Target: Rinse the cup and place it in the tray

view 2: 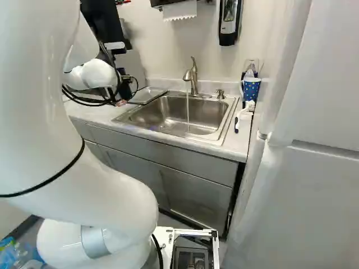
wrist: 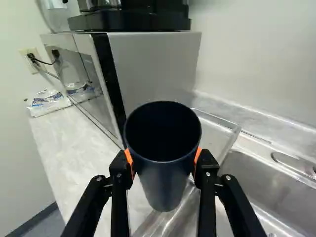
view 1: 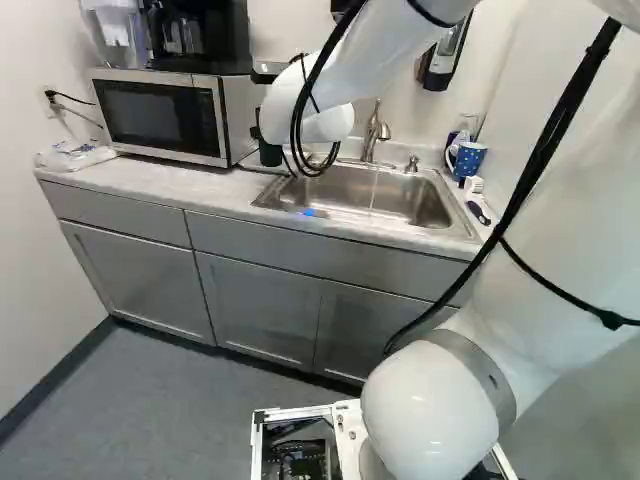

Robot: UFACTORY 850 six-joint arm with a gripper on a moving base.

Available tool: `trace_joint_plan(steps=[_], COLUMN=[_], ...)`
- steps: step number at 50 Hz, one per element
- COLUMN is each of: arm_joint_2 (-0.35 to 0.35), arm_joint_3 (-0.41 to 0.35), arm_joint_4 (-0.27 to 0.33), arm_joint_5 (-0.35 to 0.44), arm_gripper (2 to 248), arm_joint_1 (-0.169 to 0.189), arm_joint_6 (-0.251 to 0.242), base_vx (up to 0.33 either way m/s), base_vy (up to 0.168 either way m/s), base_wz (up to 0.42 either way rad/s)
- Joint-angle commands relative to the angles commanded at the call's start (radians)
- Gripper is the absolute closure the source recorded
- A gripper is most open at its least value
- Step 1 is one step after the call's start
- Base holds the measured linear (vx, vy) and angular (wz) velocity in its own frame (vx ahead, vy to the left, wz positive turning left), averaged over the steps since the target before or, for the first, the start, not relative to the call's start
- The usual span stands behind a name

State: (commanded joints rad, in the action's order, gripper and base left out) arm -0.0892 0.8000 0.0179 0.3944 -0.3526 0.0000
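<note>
A smooth, dark, tapering cup [wrist: 165, 182], round mouth up, is gripped from both sides by the tool [view 1: 262, 133] near a clear, rimmed tray [wrist: 219, 129]. Beside it, water streams from a curved metal faucet [view 2: 193, 75] into the steel sink [view 2: 179, 115]; a boxy microwave [view 1: 160, 115] stands on the mottled worktop [view 1: 200, 190].

tray [wrist: 214, 130] between microwave [view 1: 160, 115] and sink [view 2: 166, 111], faucet [view 2: 194, 78] behind

Sink [view 2: 168, 115] common to all views
</note>
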Motion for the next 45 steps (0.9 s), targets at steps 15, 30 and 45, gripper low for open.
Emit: trace_joint_plan(steps=[15,30,45], arm_joint_2=[-0.018,-0.032,-0.042], arm_joint_3=[-0.017,-0.03,-0.04], arm_joint_4=[0.0,-0.001,-0.029], arm_joint_5=[0.0,0.0,0.0], arm_gripper=[125,125,125], arm_joint_1=[0.046,0.092,0.14], arm_joint_6=[0.0,0.0,0.0], base_vx=[0.0,0.0,0.0], base_vy=[0.0,0.0,0.0], base_wz=[0.0,0.0,0.0])
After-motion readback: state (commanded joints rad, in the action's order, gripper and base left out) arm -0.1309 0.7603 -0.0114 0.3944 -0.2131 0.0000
